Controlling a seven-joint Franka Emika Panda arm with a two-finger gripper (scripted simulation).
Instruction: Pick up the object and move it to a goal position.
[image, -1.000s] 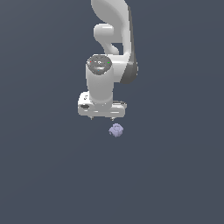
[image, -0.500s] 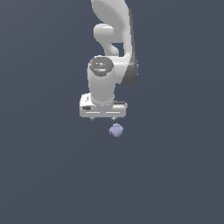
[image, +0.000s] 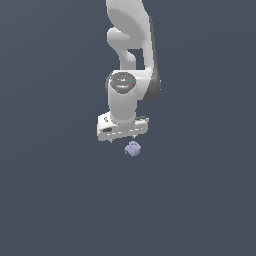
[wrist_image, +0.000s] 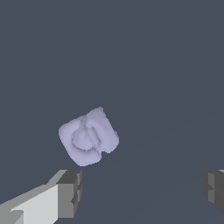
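The object (image: 132, 148) is a small pale lavender lumpy blob lying on the dark grey floor. The white arm hangs over it, and my gripper (image: 122, 138) sits just above it, a little toward the exterior view's left. In the wrist view the object (wrist_image: 88, 136) lies close below, nearer one grey fingertip (wrist_image: 70, 194) than the other fingertip (wrist_image: 214, 186). The jaws stand wide apart with nothing between them. My gripper (wrist_image: 142, 190) is open and apart from the object.
The flat dark grey floor (image: 55, 200) spreads in every direction around the arm. No other object, container or edge shows in either view.
The gripper has shifted slightly toward the exterior view's right and a touch lower, closer over the object. The object has not moved.
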